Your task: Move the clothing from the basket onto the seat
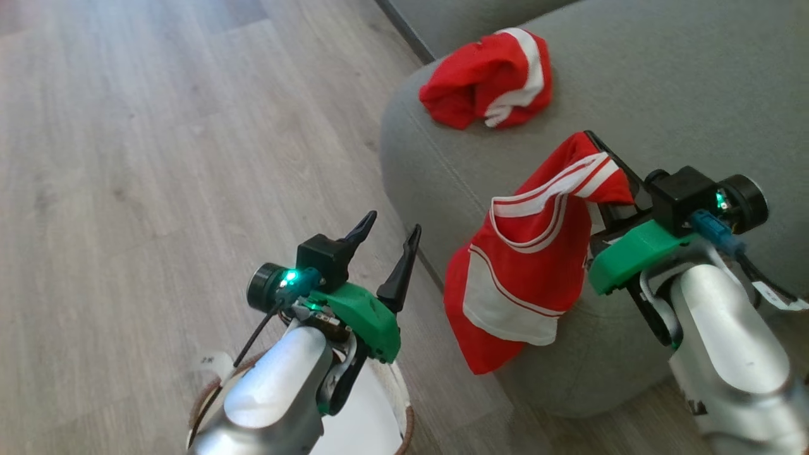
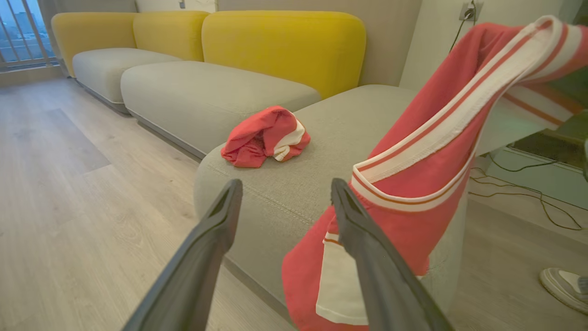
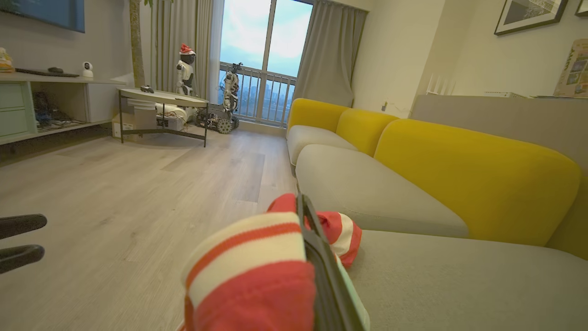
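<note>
One red top lies far on the seat; my right claw pinches the striped top hanging off its near edge, left claw wide, empty.

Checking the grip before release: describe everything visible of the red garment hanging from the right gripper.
The red thin shiny garment with white stripes and a white panel is pinched at its striped band by the shut right gripper. It hangs limp and creased down the grey-green fabric seat's rounded front edge.
</note>
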Motion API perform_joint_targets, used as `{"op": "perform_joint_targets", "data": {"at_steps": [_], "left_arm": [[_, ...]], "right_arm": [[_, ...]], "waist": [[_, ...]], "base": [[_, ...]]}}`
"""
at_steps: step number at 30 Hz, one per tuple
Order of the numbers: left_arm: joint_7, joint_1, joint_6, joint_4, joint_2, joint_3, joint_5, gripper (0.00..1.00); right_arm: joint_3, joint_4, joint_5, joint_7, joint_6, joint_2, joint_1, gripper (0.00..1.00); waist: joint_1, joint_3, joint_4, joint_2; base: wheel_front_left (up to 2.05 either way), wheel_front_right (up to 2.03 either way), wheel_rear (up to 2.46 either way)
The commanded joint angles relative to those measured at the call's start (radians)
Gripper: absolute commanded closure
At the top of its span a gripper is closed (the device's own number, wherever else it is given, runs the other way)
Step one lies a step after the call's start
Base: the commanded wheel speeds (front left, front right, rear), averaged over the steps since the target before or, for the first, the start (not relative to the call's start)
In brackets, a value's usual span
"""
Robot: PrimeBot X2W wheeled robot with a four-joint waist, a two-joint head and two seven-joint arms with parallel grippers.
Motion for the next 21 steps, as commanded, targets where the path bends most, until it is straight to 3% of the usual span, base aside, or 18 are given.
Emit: {"op": "perform_joint_targets", "data": {"at_steps": [1, 11, 21], "left_arm": [[-0.012, -0.036, 0.003, -0.032, 0.01, 0.031, 0.007, 0.0], [-0.014, -0.048, -0.005, -0.043, -0.001, 0.019, 0.028, 0.0], [-0.013, -0.086, 0.006, -0.114, 0.013, 0.0, 0.094, 0.0]], "right_arm": [[0.012, -0.05, 0.005, 0.007, 0.0, -0.002, -0.026, 1.0], [0.025, -0.056, 0.063, 0.09, 0.0, -0.061, -0.164, 1.0], [-0.002, 0.086, 0.183, 0.231, 0.0, -0.243, -0.572, 1.0]], "waist": [[0.0, 0.022, -0.023, -0.0001], [0.0, 0.067, 0.007, -0.0001], [0.0, 0.206, 0.125, -0.0001]], "base": [[0.0, 0.0, 0.0], [0.0, 0.0, 0.0], [0.0, 0.0, 0.0]]}}
